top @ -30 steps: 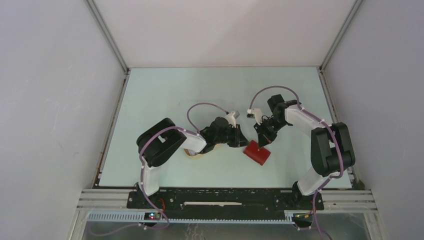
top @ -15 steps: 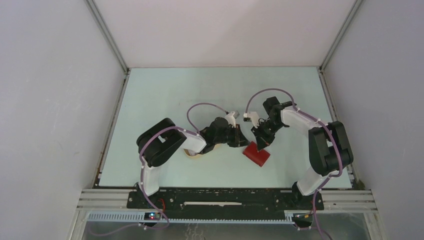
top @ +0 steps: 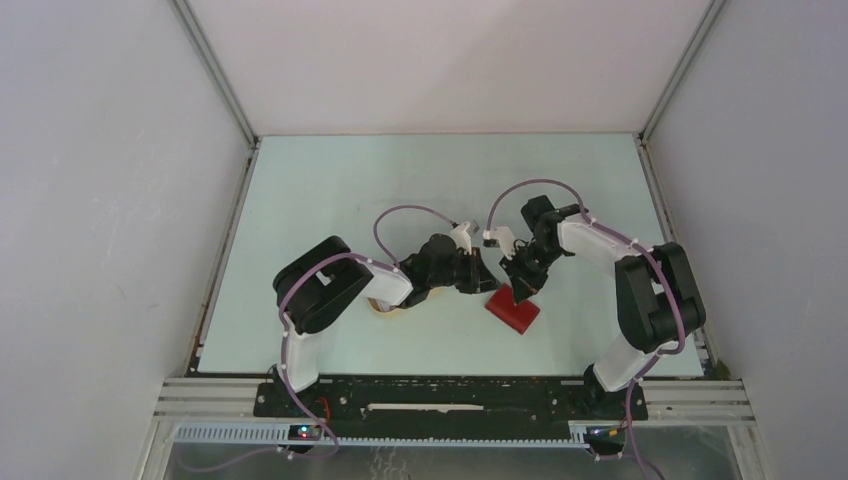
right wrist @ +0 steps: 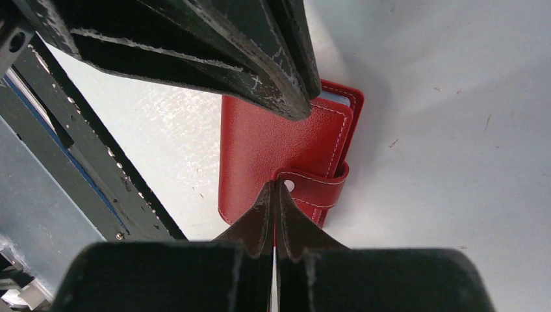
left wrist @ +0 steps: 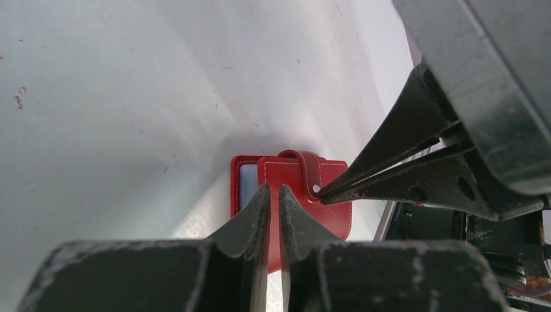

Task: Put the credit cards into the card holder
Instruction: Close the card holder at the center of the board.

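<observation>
your card holder (top: pixel 514 314) lies folded on the worktop (top: pixel 330 190), a little right of centre and closer to the near edge than the far one, with its snap tab (right wrist: pixel 320 188) wrapped over the red cover. your left gripper (left wrist: pixel 273 195) has its fingers drawn to a thin slit with nothing between them, tips at the holder's edge. your right gripper (right wrist: pixel 274 190) is pinched together with its tips at the tab's snap; you cannot tell whether it grips the tab.

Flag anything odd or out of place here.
Nothing damaged. The red card holder lies with its cover slightly offset, grey-blue pocket peeking at one edge. Left gripper and right gripper crowd it, jaws near shut. No credit cards in view.
</observation>
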Available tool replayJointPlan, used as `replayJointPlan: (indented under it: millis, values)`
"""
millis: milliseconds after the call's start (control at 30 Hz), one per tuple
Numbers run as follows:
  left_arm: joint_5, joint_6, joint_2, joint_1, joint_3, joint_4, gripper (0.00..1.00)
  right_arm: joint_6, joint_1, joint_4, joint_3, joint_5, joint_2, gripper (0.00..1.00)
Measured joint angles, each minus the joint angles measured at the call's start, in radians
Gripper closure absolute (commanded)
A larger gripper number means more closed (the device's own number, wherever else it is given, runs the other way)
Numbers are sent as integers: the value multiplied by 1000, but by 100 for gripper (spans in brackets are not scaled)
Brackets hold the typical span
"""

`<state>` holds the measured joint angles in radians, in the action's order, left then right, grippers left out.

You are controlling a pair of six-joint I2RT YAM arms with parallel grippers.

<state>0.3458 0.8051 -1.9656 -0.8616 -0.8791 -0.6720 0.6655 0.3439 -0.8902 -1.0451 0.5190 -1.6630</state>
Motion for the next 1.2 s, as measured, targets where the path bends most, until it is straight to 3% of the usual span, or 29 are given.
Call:
replayJointPlan:
  millis: [1200]
  values:
    - [2,8,0,0,32,-34,87,-95,59,8,3,-68,-12,100]
